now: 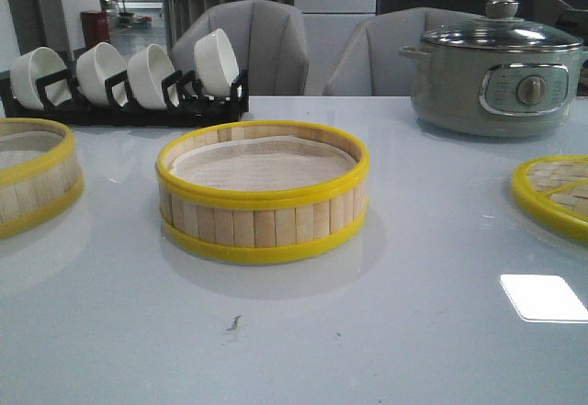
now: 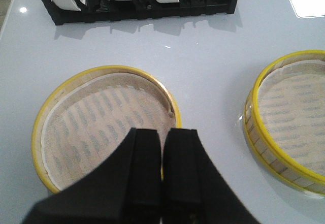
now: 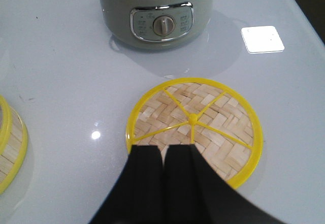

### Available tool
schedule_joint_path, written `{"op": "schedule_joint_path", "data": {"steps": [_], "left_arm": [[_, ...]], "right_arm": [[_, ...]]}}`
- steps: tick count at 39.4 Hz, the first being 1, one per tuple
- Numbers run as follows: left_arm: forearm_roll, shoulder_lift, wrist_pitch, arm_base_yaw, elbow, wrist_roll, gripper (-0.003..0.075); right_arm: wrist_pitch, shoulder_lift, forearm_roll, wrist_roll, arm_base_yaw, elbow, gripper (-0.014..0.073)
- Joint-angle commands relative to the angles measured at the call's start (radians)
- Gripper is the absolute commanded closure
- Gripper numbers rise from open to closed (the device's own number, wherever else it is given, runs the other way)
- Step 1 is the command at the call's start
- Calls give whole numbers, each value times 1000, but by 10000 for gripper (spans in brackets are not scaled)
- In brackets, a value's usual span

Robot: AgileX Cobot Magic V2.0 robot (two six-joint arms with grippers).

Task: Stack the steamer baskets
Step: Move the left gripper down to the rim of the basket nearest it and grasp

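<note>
One steamer basket (image 1: 262, 223) stands in the middle of the table, with slat walls, yellow rims and a white paper liner. A second steamer basket (image 1: 37, 180) sits at the left edge, partly cut off. In the left wrist view, my left gripper (image 2: 163, 131) hangs shut and empty over the near rim of the left basket (image 2: 96, 117), with the middle basket (image 2: 289, 122) off to its side. My right gripper (image 3: 162, 149) is shut and empty above the edge of the flat woven lid (image 3: 213, 112). Neither gripper shows in the front view.
A black rack of white bowls (image 1: 124, 79) stands at the back left. A grey electric pot (image 1: 496, 74) with a glass lid stands at the back right. The woven lid (image 1: 556, 194) lies at the table's right edge. Grey chairs stand behind the table.
</note>
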Motion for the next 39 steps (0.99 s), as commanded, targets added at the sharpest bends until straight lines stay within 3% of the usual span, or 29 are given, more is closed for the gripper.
{"op": "schedule_joint_path", "data": {"steps": [1,8,14,17,23,25,39], "left_arm": [[1,-22,-56,-8,-38,-3,634],[1,-20,-59,-8,-38,-3,634],[30,-20,-79,-8,-38,-3,606],[30,-15,-85,-8,-38,-3,510],[13,37,-87,-8,-38,-3,269],[2,58,-85,-8,-38,-3,231],[-41,335,-173,-8,-89,-3,223]], "right_arm": [[-72,-9,-3,-8,-2,-38,543],[-72,-7,-11,-8,-3,-38,488],[-74,-7,-15,-8,-3,-38,258],[-77,-7,-15,-8,-3,-38,177],[-84,-7,-15,-8,-3,-38,171],[-83,-7,-15,-8,-3,-38,171],[-82,-7,-15,-8,-3,-38,171]]}}
